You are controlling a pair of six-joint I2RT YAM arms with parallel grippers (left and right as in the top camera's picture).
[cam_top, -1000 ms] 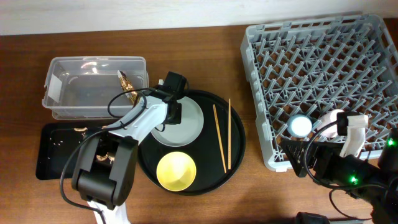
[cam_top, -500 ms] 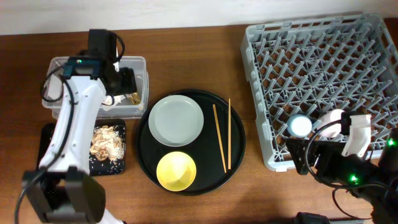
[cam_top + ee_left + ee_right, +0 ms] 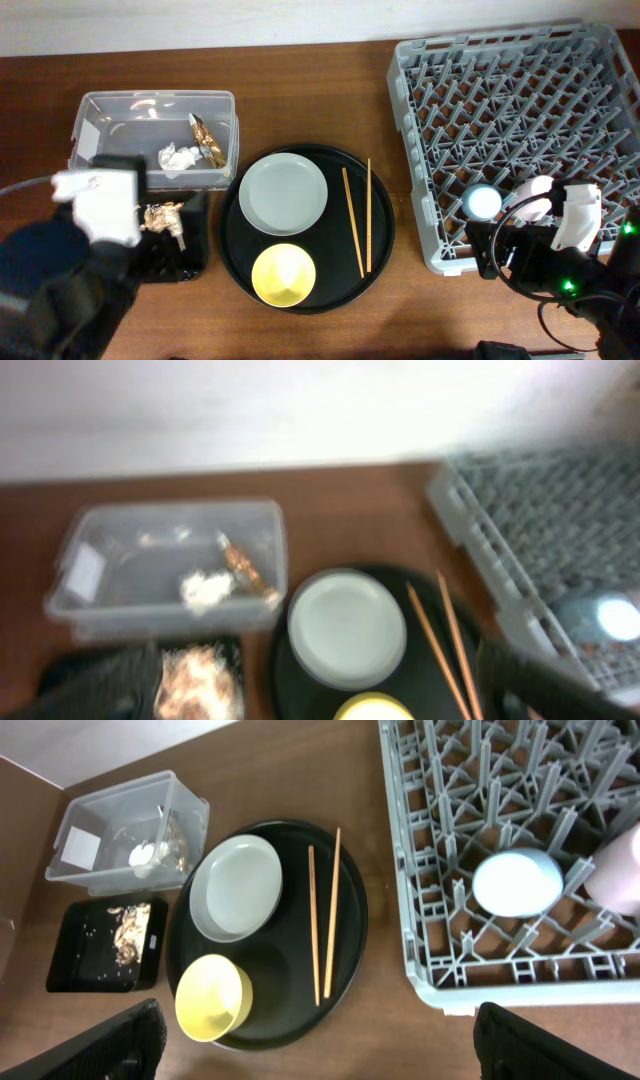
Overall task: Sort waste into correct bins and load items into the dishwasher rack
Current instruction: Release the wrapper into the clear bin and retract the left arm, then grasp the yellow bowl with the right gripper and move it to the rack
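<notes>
step: load plate [image 3: 283, 193] into dishwasher rack [image 3: 520, 100] | where: on round black tray [image 3: 380, 250], beside chopsticks [image 3: 354, 222] | left gripper [image 3: 320, 685]: spread, empty | right gripper [image 3: 318, 1020]: spread, empty | how: pinch rim, stand upright between pegs

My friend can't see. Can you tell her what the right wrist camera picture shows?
A round black tray on a brown table holds a grey plate, a yellow bowl and two wooden chopsticks. Left of it sit a clear tub with tissue and a small black tray with food scraps; right of it, a grey rack holds a blue cup.
</notes>
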